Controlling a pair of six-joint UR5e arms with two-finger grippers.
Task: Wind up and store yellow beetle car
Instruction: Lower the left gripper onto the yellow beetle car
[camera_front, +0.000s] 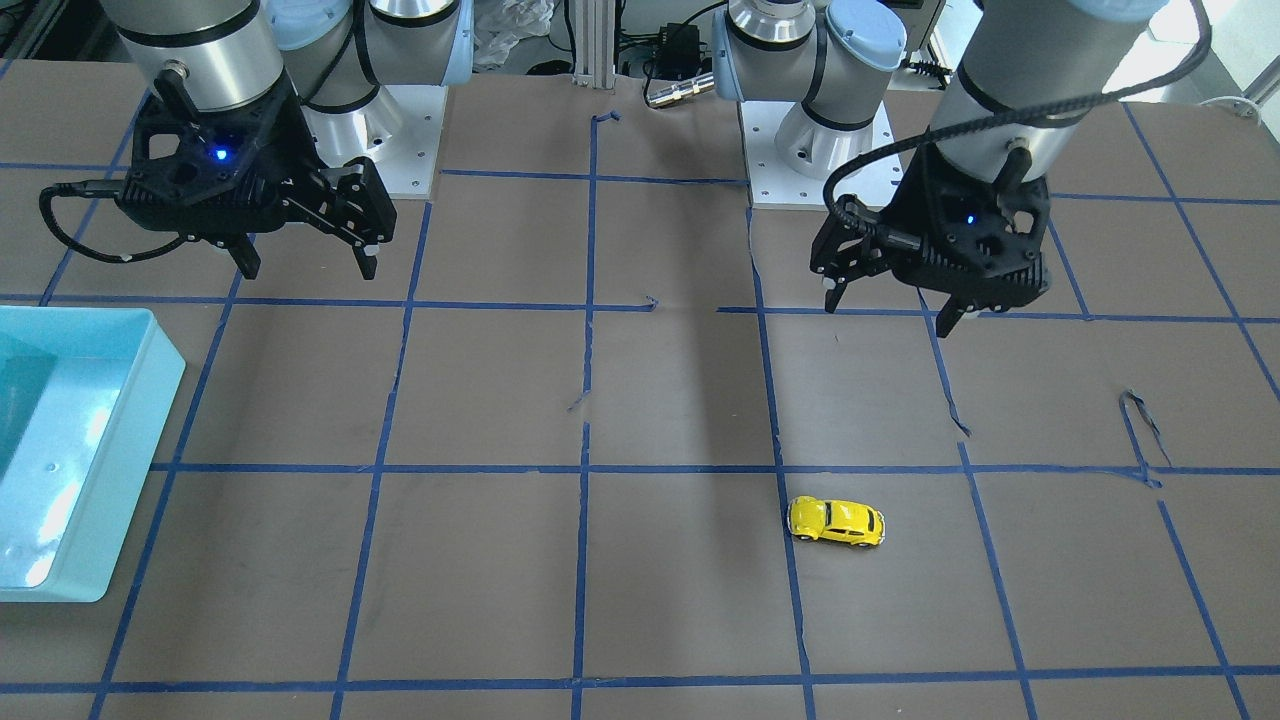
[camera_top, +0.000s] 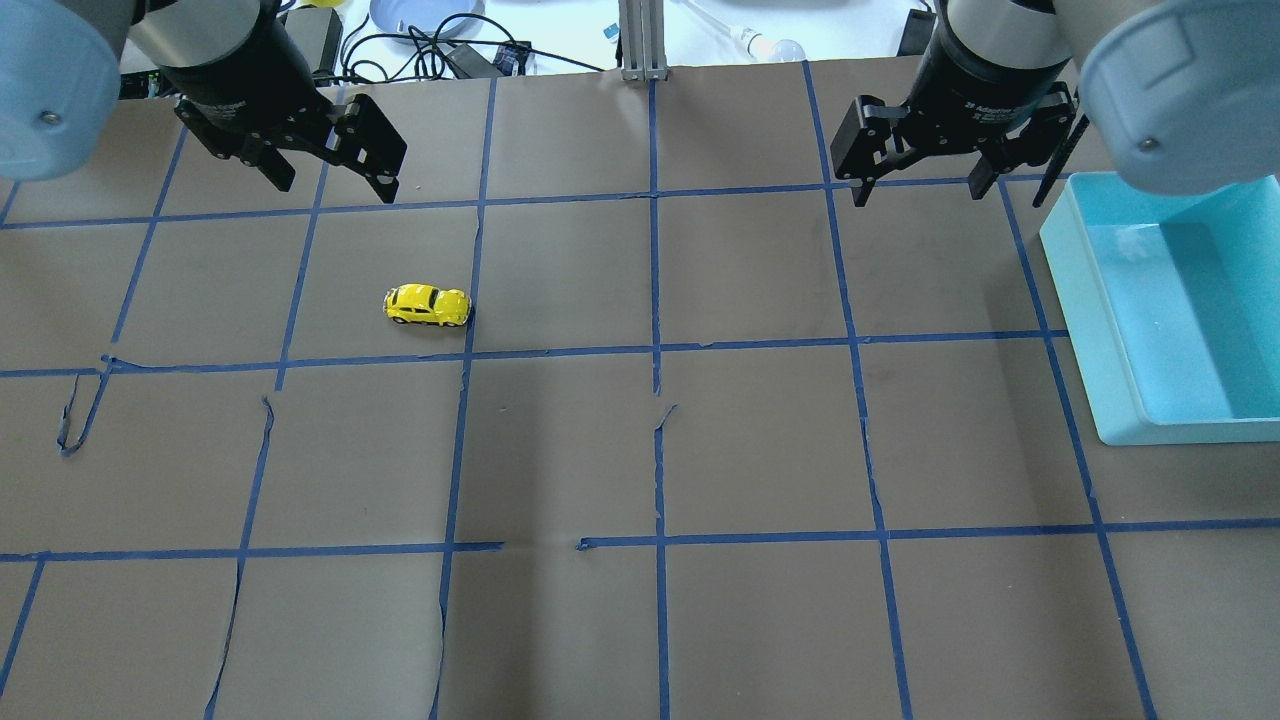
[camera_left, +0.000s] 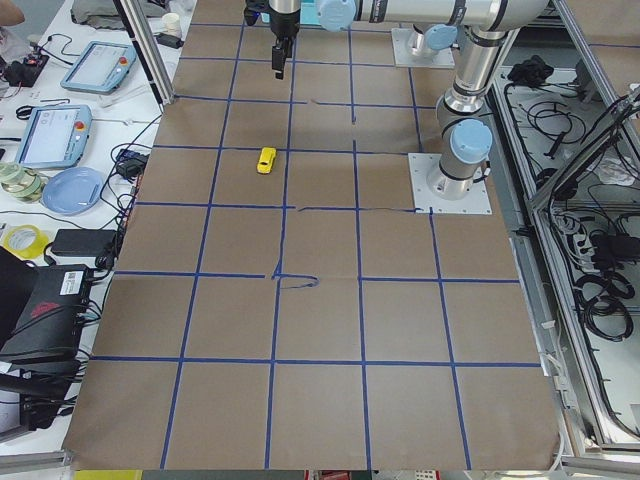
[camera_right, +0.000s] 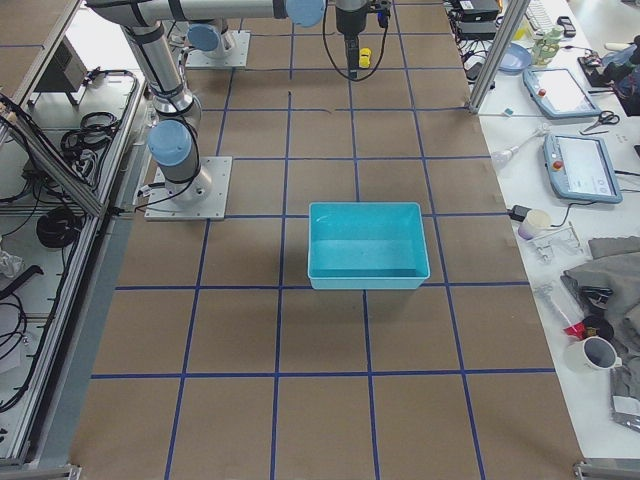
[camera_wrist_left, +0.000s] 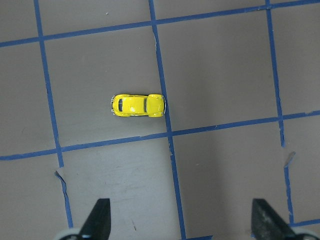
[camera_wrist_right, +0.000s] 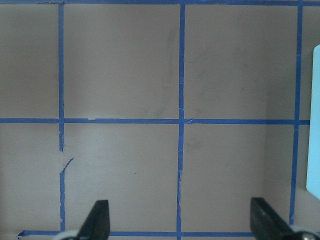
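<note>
The yellow beetle car (camera_front: 836, 521) stands on its wheels on the brown paper table, next to a blue tape line; it also shows in the overhead view (camera_top: 428, 305) and the left wrist view (camera_wrist_left: 137, 105). My left gripper (camera_top: 337, 190) is open and empty, hanging above the table, back from the car towards my base. My right gripper (camera_top: 918, 195) is open and empty too, hanging over bare table far from the car. The right wrist view shows only the table, a bin's edge and the gripper's own tips (camera_wrist_right: 180, 222).
A light blue bin (camera_top: 1075, 300) stands on the table at my right side, beside the right gripper; its edge shows in the right wrist view (camera_wrist_right: 315, 115). Blue tape lines divide the table into squares. Operators' desks with tablets and cables lie beyond the far edge.
</note>
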